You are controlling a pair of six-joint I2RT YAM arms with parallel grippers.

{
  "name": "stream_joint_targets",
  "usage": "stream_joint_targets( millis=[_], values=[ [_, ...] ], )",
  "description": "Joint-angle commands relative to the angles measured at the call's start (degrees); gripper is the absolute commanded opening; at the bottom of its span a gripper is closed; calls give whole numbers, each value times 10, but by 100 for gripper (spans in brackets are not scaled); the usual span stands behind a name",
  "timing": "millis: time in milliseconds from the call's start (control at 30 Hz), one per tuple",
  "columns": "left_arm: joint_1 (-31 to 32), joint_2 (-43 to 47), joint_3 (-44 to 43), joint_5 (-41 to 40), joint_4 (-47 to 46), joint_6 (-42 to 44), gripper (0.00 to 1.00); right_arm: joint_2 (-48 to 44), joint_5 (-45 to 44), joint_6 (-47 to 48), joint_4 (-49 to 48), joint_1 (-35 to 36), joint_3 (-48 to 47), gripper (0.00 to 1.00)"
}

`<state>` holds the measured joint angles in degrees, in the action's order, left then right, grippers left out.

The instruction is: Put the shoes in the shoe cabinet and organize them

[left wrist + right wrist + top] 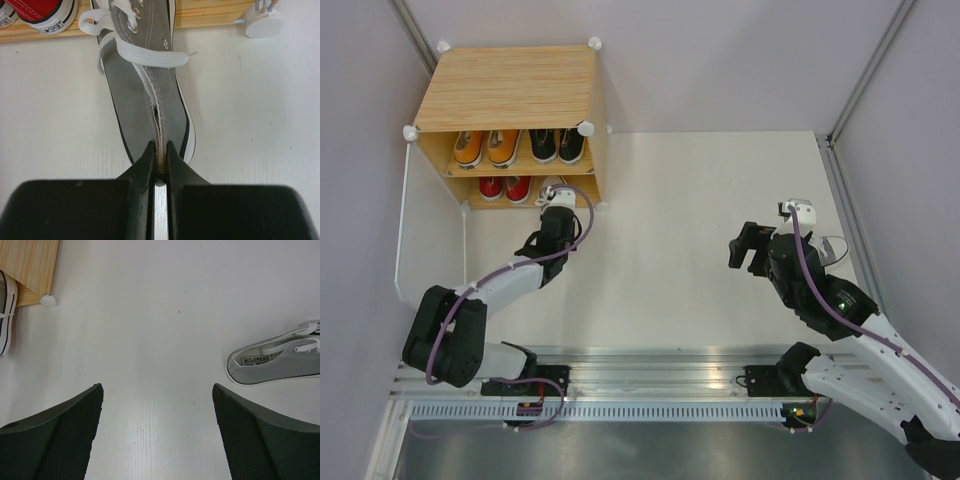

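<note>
6 are already housed in the shoe cabinet (510, 85): orange pair (485, 148) and black pair (557, 145) on the inner shelf, red pair (505, 188) below. The left claw (159, 167) is pinching the heel of 1 grey shoe (150, 95), whose toe crosses the cabinet's bottom board. The right claw (157, 435) hangs spread and empty. The last grey shoe (275, 365) lies on the surface (160, 315), unplaced.
</note>
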<state>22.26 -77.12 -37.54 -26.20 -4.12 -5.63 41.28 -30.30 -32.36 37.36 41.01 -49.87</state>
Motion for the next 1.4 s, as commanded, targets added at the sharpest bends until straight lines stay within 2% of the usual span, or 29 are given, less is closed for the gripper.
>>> stream_joint_targets(
  millis=[0,167,300,467,700,1067,1367],
  values=[
    [-42,-12,-33,25,-92,48,2,-1,-17,1,3,0,-16,93],
    [-85,-38,-44,97,-139,76,2,3,-8,1,1,1,-20,93],
    [-107,-70,-59,116,-172,96,2,17,15,9,-1,1,-33,93],
    [-122,-117,-100,169,-155,123,2,49,13,19,5,0,-60,93],
    [-134,-154,-143,173,-155,146,2,64,8,19,-2,0,-66,93],
    [-177,-233,-187,227,-224,165,2,83,-13,-10,-2,1,-65,91],
    [-189,-282,-244,247,-230,171,11,86,-36,-41,6,1,-52,91]
  ],
)
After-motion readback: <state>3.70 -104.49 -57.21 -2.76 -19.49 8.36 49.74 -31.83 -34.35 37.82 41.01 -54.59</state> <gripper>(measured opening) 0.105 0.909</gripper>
